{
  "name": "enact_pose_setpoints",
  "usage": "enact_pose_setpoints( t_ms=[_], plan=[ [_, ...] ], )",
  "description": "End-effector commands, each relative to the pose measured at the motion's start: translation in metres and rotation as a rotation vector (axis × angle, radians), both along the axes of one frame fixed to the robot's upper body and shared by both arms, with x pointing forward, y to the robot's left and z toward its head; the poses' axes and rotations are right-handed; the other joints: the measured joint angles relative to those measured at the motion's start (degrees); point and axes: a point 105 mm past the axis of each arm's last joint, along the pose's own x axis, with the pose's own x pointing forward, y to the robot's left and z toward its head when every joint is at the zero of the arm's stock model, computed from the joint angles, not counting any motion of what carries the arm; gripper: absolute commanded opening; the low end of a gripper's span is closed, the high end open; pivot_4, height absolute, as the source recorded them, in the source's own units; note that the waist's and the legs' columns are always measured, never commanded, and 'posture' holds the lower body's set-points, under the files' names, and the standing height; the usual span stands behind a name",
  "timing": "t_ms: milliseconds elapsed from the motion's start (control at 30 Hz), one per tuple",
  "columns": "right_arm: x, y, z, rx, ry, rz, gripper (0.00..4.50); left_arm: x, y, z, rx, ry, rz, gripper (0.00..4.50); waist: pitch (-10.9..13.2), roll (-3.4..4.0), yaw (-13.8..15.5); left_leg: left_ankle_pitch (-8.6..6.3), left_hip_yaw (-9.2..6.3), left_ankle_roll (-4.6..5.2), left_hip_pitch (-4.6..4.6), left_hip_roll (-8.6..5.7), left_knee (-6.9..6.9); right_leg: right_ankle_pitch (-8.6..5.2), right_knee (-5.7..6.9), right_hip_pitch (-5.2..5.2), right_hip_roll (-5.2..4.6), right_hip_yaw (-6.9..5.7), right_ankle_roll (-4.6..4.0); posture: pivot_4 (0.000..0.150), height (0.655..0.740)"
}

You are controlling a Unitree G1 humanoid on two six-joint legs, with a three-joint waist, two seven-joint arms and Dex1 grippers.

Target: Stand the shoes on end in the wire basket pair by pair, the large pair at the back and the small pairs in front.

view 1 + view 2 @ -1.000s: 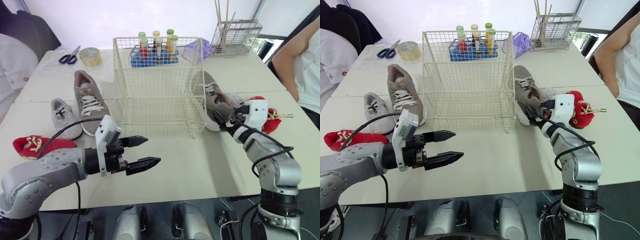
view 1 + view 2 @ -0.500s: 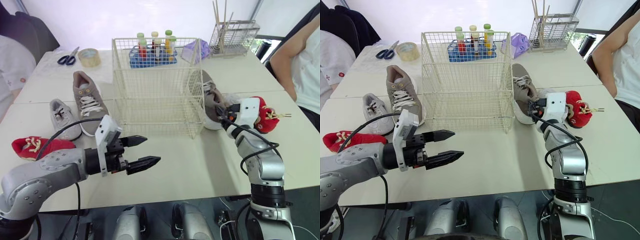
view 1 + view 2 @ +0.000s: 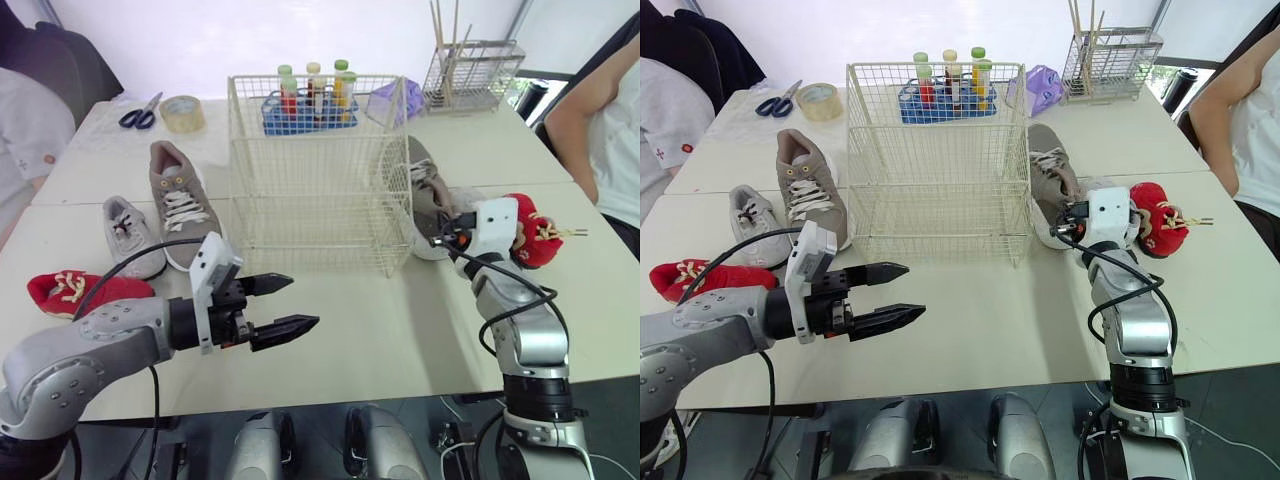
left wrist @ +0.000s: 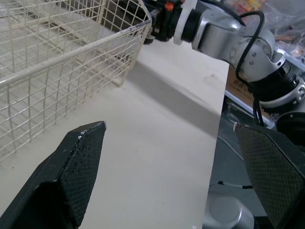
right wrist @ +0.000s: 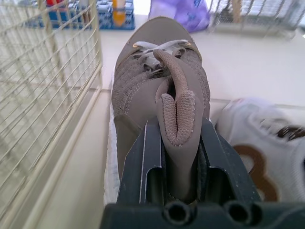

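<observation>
The wire basket [image 3: 310,200] stands empty mid-table. To its right lies a large grey-brown shoe [image 3: 425,195]; my right gripper [image 5: 178,138] is shut on its heel collar, both fingers outside the shoe. A small white shoe [image 5: 267,152] and a red shoe [image 3: 535,235] lie just right of it. The other large grey shoe [image 3: 180,200], a small grey shoe [image 3: 130,235] and a red shoe [image 3: 70,290] lie left of the basket. My left gripper [image 3: 303,302] hovers open over the table in front of the basket, holding nothing.
Behind the basket stand a blue rack of tubes [image 3: 305,100], a purple bag [image 3: 385,100] and a wire holder [image 3: 470,70]. A tape roll [image 3: 181,112] and scissors [image 3: 140,110] lie at the back left. A person [image 3: 600,120] sits at the right edge.
My right gripper has gone from open to shut on the heel of the large shoe. The left arm has stayed where it was.
</observation>
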Motion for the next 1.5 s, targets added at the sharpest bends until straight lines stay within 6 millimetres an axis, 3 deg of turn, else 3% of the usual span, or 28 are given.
enact_pose_setpoints(
  t_ms=[33, 167, 267, 367, 467, 600, 733, 833, 1100, 1167, 1233, 1333, 1500],
  plan=[
    [-0.007, -0.013, 0.095, -0.081, -0.351, -0.069, 0.18, 0.0, -0.001, 0.009, -0.01, -0.046, -0.025, 4.5, 0.06, 0.1, -0.03, 0.01, 0.02, 0.0, -0.08, 0.0, 0.01, 0.0, 0.02, -0.1, 0.0, 0.01, 0.0, 0.15, 0.74],
    [-0.007, -0.02, 0.127, -0.109, -0.457, -0.117, 0.18, 0.002, 0.001, 0.012, -0.013, -0.049, -0.03, 4.5, 0.06, 0.1, 0.03, 0.03, 0.03, -0.03, -0.14, 0.03, -0.03, 0.0, 0.04, -0.2, 0.04, 0.0, 0.0, 0.15, 0.74],
    [-0.012, -0.014, 0.187, -0.163, -0.64, -0.058, 0.18, 0.004, 0.004, 0.017, -0.017, -0.057, -0.03, 4.5, 0.07, 0.11, -0.09, 0.04, 0.05, -0.05, -0.14, 0.03, -0.02, 0.0, 0.03, -0.19, 0.04, 0.01, 0.01, 0.15, 0.74],
    [-0.02, 0.011, 0.234, -0.211, -0.742, 0.22, 0.18, 0.006, 0.011, 0.025, -0.032, -0.065, -0.012, 4.5, 0.17, 0.26, -0.27, 0.04, 0.14, -0.03, -0.14, 0.01, 0.01, 0.01, 0.03, -0.22, 0.03, 0.07, 0.01, 0.15, 0.74],
    [-0.033, 0.023, 0.274, -0.296, -0.757, 0.498, 0.18, 0.006, 0.025, 0.035, -0.038, -0.073, 0.023, 4.5, 0.22, 0.34, -0.44, 0.04, 0.15, -0.03, -0.13, 0.07, -0.1, 0.0, 0.04, -0.3, 0.09, 0.09, 0.0, 0.15, 0.74],
    [-0.059, 0.052, 0.305, -0.393, -0.757, 0.853, 0.18, 0.006, 0.052, 0.05, -0.038, -0.091, 0.111, 4.5, 0.23, 0.34, -0.33, 0.05, 0.14, -0.04, -0.13, 0.13, -0.22, -0.05, -0.04, -0.32, 0.14, 0.04, -0.04, 0.15, 0.74],
    [-0.084, 0.08, 0.304, -0.475, -0.721, 1.196, 0.18, 0.003, 0.088, 0.069, -0.044, -0.12, 0.241, 4.5, 0.22, 0.33, -0.4, 0.01, 0.16, 0.01, -0.12, 0.13, -0.08, -0.04, -0.03, -0.25, 0.05, 0.04, -0.04, 0.15, 0.74],
    [-0.094, 0.088, 0.297, -0.538, -0.653, 1.384, 0.18, -0.007, 0.12, 0.087, -0.061, -0.146, 0.341, 4.5, 0.22, 0.32, -0.26, -0.02, 0.18, 0.07, -0.14, 0.11, -0.01, -0.04, -0.01, -0.25, -0.01, 0.03, -0.04, 0.15, 0.74],
    [-0.097, 0.105, 0.275, -0.691, -0.492, 1.576, 0.18, -0.056, 0.196, 0.125, -0.095, -0.146, 0.573, 4.5, 0.27, 0.26, -0.52, -0.08, 0.32, 0.1, -0.19, 0.09, -0.02, -0.05, -0.02, -0.37, -0.14, -0.01, -0.04, 0.15, 0.74],
    [-0.097, 0.111, 0.268, -0.731, -0.468, 1.605, 0.18, -0.062, 0.193, 0.136, -0.138, -0.16, 0.533, 4.5, 0.27, 0.26, -0.47, -0.09, 0.34, 0.07, -0.18, 0.09, -0.07, -0.05, 0.0, -0.4, -0.17, -0.01, -0.04, 0.15, 0.74],
    [-0.096, 0.117, 0.259, -0.799, -0.436, 1.62, 0.18, -0.061, 0.175, 0.141, -0.153, -0.147, 0.431, 4.5, 0.27, 0.26, -0.37, -0.14, 0.33, -0.02, -0.17, 0.09, -0.07, -0.05, 0.02, -0.41, -0.32, -0.02, -0.04, 0.15, 0.74],
    [-0.097, 0.122, 0.253, -0.872, -0.423, 1.637, 0.18, -0.054, 0.151, 0.142, -0.174, -0.123, 0.306, 4.5, 0.28, 0.25, -0.31, -0.21, 0.32, -0.13, -0.18, 0.04, -0.08, -0.04, 0.03, -0.44, -0.47, 0.0, -0.06, 0.15, 0.74],
    [-0.106, 0.123, 0.252, -0.922, -0.419, 1.664, 0.18, -0.039, 0.133, 0.139, -0.235, -0.081, 0.205, 4.5, 0.29, 0.24, -0.46, -0.2, 0.32, -0.12, -0.22, 0.02, -0.16, -0.03, 0.03, -0.51, -0.49, 0.02, -0.06, 0.15, 0.74]
  ],
)
